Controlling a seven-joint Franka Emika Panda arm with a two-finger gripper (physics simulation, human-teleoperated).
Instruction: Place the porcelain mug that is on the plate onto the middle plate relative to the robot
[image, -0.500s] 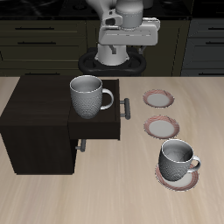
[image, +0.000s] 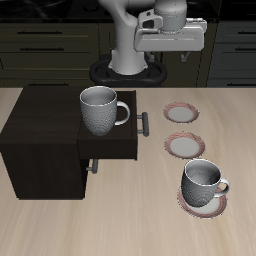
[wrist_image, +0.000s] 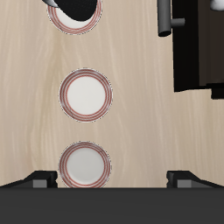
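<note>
1. Your gripper (image: 171, 52) hangs high above the back of the table (image: 120, 225). Its jaws are spread wide, and in the wrist view the two fingertips (wrist_image: 39, 180) sit far apart with only bare wood and a saucer between them. It holds nothing and touches nothing.
2. Your arm stands tall at the table's back edge, with the hand level and pointing straight down, well above the row of saucers.
3. The porcelain mug (image: 204, 182) stands upright on the plate (image: 204, 207) nearest the table's front edge, its handle turned away from the cabinet. In the wrist view only a dark sliver of it (wrist_image: 75, 9) shows at the frame's border.
4. The middle plate (image: 184, 145) lies bare between that plate and the back saucer (image: 182, 111); all three lie in one line, apart from each other.
5. Another mug (image: 101, 108) sits in the dark cabinet's drawer, which is pulled out towards the saucers.
</note>
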